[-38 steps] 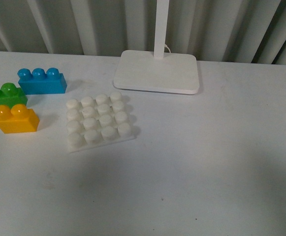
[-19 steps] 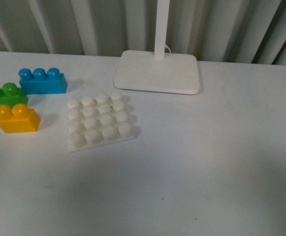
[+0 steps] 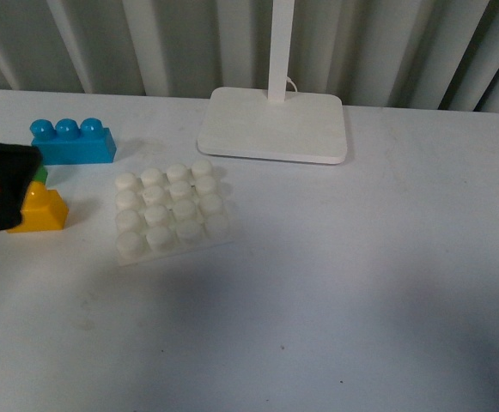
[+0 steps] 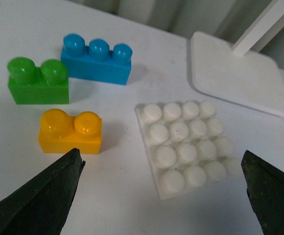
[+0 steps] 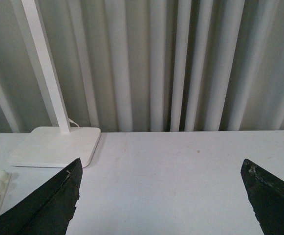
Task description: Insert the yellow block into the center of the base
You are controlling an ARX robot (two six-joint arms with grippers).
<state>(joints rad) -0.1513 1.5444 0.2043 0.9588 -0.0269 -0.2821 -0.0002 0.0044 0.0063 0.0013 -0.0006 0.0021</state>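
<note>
- left gripper (image 4: 161, 153) is hovering by the yellow block (image 4: 71, 132), jaws spread, holding nothing.
- yellow block is sitting left of the base (image 4: 185, 147), ungrasped; pick and insertion remaining.
- right gripper (image 5: 161, 165) is idling far right, jaws spread.

Three bricks (yellow block (image 4: 71, 132), green brick (image 4: 38, 82), blue brick (image 4: 97, 61)); one base (image 4: 188, 147); one lamp foot (image 4: 229, 78) with pole.
</note>
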